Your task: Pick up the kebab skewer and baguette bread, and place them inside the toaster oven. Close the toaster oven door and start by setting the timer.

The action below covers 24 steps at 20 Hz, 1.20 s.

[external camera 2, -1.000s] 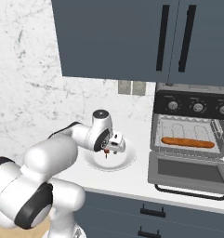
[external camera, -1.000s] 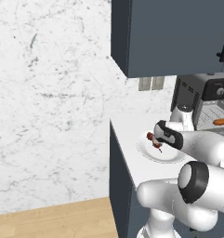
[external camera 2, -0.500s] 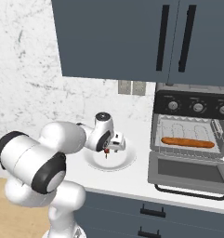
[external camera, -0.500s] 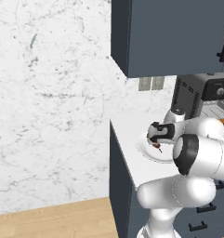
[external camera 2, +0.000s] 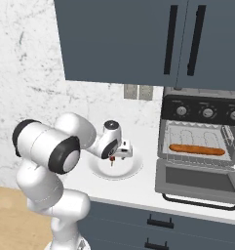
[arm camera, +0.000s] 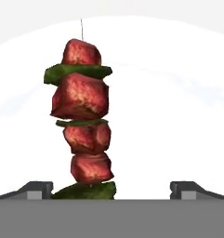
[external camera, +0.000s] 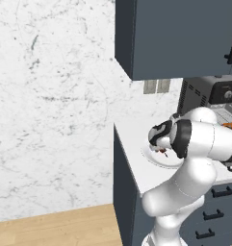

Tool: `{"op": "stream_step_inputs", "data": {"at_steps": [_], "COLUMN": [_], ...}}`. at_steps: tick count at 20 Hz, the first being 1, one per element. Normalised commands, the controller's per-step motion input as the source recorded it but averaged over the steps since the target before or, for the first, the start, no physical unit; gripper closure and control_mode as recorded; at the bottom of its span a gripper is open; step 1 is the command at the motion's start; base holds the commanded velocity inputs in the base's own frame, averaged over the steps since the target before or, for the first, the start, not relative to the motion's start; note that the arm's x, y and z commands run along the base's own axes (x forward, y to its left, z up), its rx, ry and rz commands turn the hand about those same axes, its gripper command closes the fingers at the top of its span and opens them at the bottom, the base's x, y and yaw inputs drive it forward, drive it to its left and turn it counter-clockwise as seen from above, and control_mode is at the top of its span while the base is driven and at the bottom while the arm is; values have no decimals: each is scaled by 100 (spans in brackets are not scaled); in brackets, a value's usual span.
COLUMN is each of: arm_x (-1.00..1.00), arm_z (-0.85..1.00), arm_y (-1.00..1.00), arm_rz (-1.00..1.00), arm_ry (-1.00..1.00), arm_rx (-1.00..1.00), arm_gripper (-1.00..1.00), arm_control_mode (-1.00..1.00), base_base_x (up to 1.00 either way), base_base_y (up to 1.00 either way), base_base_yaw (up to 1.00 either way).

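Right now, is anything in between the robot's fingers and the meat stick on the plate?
No. In the hand view the kebab skewer lies bare on the white plate, with the open fingers on either side and nothing covering it.

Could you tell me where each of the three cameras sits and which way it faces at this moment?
Left base view: behind the arm's left, facing forward over the counter; the white arm bends over the plate, the toaster oven behind.
Right base view: behind the arm's right, facing the plate and the open toaster oven holding the baguette bread.
Hand view: on the hand, looking down at the kebab skewer; open fingers at the bottom.
Shared: both base views show the plate and oven.
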Motion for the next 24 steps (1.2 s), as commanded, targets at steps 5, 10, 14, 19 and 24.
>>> {"op": "stream_step_inputs", "data": {"at_steps": [5,10,14,19,24], "arm_x": [13,0,-15,-40,-44], "arm_z": [-17,-15,-5,23,98], "arm_y": [0,2,-2,-6,0], "arm_rz": [8,8,2,0,-5], "arm_ry": [0,0,0,0,-2], "arm_rx": [0,0,-2,0,0], "arm_gripper": [-100,100,100,100,100], "arm_control_mode": [-100,-100,-100,-100,-100], "base_base_x": [0,0,0,0,0], "base_base_y": [0,0,0,0,0], "base_base_yaw": [0,0,0,0,0]}}
